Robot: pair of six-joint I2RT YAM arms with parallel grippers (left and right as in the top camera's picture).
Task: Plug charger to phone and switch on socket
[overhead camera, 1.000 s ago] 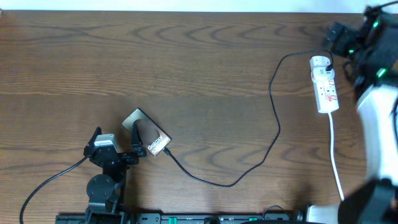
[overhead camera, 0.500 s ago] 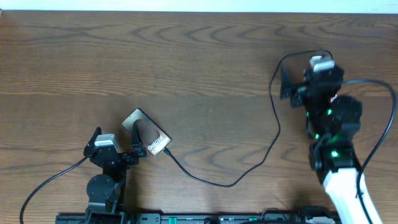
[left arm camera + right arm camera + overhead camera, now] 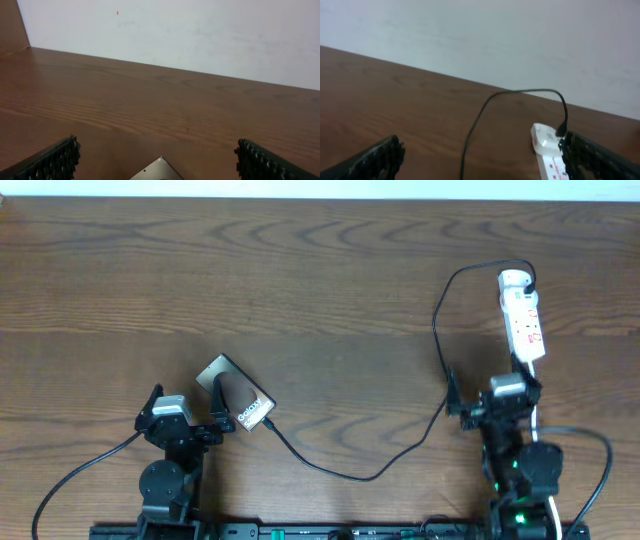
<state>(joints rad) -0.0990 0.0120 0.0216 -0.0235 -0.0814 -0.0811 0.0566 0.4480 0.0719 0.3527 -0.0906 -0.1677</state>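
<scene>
Left end effector [image 3: 183,412] stands wide open and empty; the phone [image 3: 235,398] lies just ahead, by its right finger. The charger [image 3: 370,475] runs from the phone's edge rightwards across the worktop [image 3: 320,280] to the socket [image 3: 522,315], just ahead of the wide-open, empty right end effector [image 3: 493,395].

The left arm [image 3: 168,465] is showing as a stack of matte black rounded joints, with a silvery-grey block [image 3: 170,406] on top and a thin black cable [image 3: 80,467] trailing off it. The right arm [image 3: 515,455] is wearing the same black housing and a grey block [image 3: 507,387], with small green lights [image 3: 513,469] glowing on it and a black lead [image 3: 607,450] looping from its side. The left gripper [image 3: 157,145] and right gripper [image 3: 482,142] are both showing black fingers [image 3: 52,161] faced with finely ribbed pads.
</scene>
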